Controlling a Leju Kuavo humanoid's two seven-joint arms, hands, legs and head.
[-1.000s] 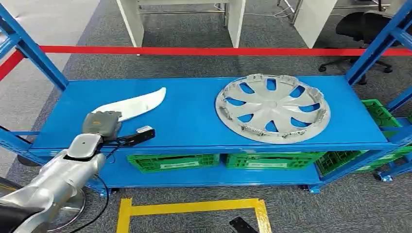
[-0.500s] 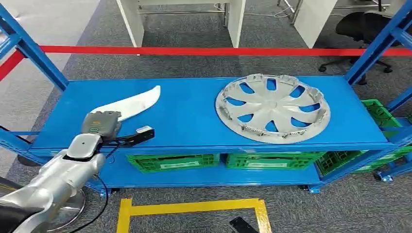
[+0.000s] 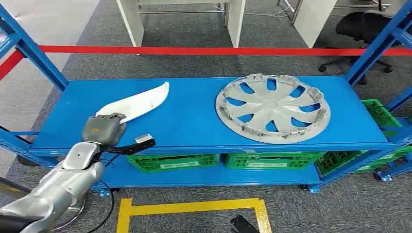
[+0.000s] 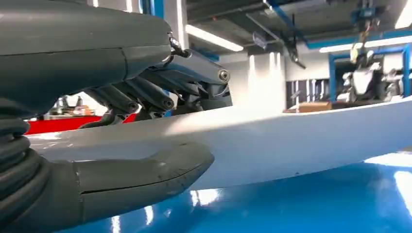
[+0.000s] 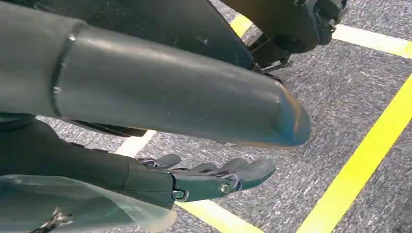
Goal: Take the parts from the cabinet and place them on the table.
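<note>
A long white curved part (image 3: 138, 103) lies at the left of the blue shelf top (image 3: 189, 121). My left hand (image 3: 103, 128) grips its near end. In the left wrist view the thumb (image 4: 145, 174) sits under the white part (image 4: 291, 141) and the dark fingers (image 4: 160, 99) curl over its top, just above the blue surface. A silver wheel cover (image 3: 272, 108) lies flat on the right half of the shelf, untouched. My right hand (image 5: 160, 97) hangs over grey carpet with its fingers (image 5: 218, 177) extended and apart, holding nothing.
Green crates (image 3: 170, 161) fill the lower shelf. A red bar (image 3: 218, 50) runs behind the shelf between blue uprights (image 3: 34, 53). Yellow floor tape (image 3: 189, 208) marks the carpet in front. A black office chair (image 3: 362, 26) stands at the back right.
My left hand has drawn back slightly toward the shelf's front edge, and the white part's far tip has swung a little to the right.
</note>
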